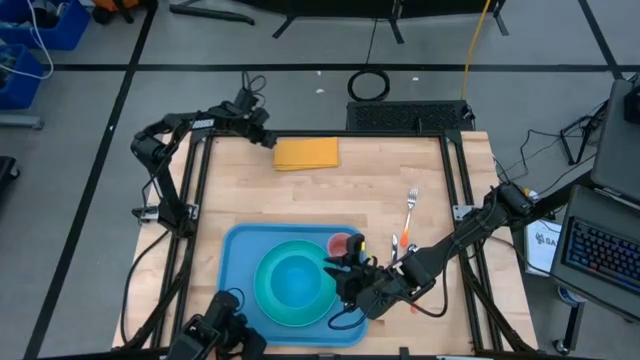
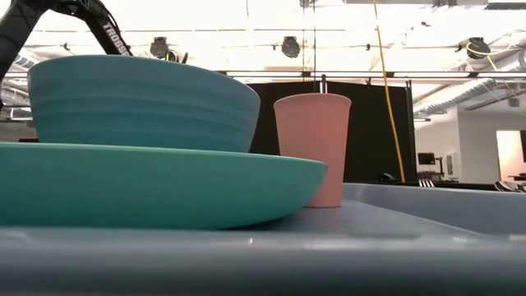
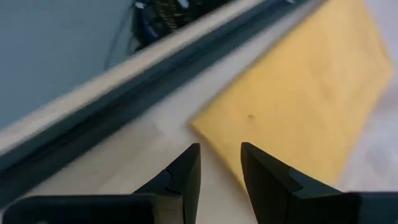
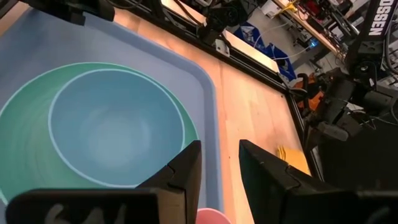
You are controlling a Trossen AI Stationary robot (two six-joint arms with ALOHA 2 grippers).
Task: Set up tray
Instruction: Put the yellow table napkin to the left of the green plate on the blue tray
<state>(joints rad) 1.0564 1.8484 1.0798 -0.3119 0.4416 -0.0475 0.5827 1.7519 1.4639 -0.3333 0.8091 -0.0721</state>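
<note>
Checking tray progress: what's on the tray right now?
On the blue tray: a turquoise plate with a blue bowl in it, and a pink cup at the far right corner. The right tool hangs over the plate's edge, covering what's underneath.

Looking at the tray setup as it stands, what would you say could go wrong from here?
The right gripper hovers over the tray close to the pink cup; a careless move might tip it. The left gripper sits at the edge of the thin orange napkin, which lies flat, so its fingers may slide it rather than lift it. The fork is outside the tray and could get nudged by the right arm.
</note>
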